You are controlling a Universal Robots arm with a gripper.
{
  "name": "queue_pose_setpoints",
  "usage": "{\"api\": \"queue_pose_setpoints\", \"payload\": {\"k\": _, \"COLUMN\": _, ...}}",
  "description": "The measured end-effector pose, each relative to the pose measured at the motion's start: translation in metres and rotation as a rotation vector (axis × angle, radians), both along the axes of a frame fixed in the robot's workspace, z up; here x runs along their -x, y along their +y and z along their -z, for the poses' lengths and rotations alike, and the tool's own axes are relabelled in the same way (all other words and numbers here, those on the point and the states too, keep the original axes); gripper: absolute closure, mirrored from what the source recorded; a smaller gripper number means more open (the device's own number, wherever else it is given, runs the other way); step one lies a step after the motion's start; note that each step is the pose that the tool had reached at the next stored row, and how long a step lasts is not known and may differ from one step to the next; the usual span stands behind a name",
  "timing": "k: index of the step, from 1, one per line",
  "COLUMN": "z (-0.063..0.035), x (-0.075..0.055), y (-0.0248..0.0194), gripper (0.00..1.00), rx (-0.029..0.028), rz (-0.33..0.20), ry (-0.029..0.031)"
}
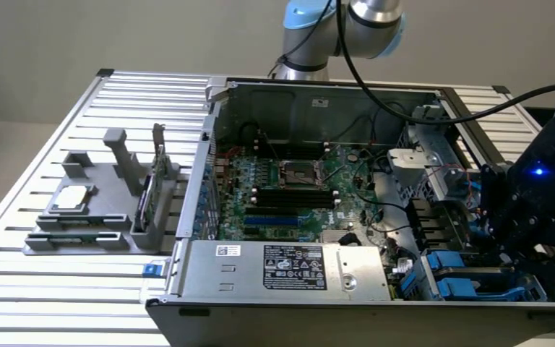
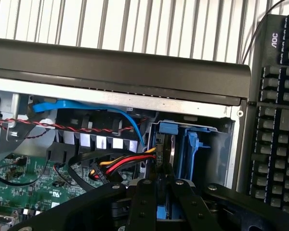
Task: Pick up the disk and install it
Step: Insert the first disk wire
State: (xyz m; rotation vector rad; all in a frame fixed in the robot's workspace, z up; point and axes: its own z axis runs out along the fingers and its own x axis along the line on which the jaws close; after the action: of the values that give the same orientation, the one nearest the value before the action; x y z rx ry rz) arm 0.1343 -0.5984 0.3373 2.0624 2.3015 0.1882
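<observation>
Since your end effector (image 2: 156,192) is pinched narrow on the disk (image 2: 164,163), the pickup looks done. In the exterior view it's down at about 4 o'clock of the open computer case (image 1: 306,94), lowering the disk edge-on into the blue drive bay (image 2: 195,149). It doesn't look fully seated yet. Left of the case, the desk (image 1: 27,289) carries a grey parts holder (image 1: 95,217).

The blue-railed disk (image 2: 169,144) stands on edge inside the case's corner bay.
</observation>
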Motion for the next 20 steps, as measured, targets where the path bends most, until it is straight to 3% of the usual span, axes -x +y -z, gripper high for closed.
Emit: {"api": "queue_pose_setpoints", "payload": {"k": 20, "z": 0.0003, "x": 0.0006, "y": 0.0011, "gripper": 0.83, "rx": 0.0002, "rz": 0.026, "ry": -0.0017}}
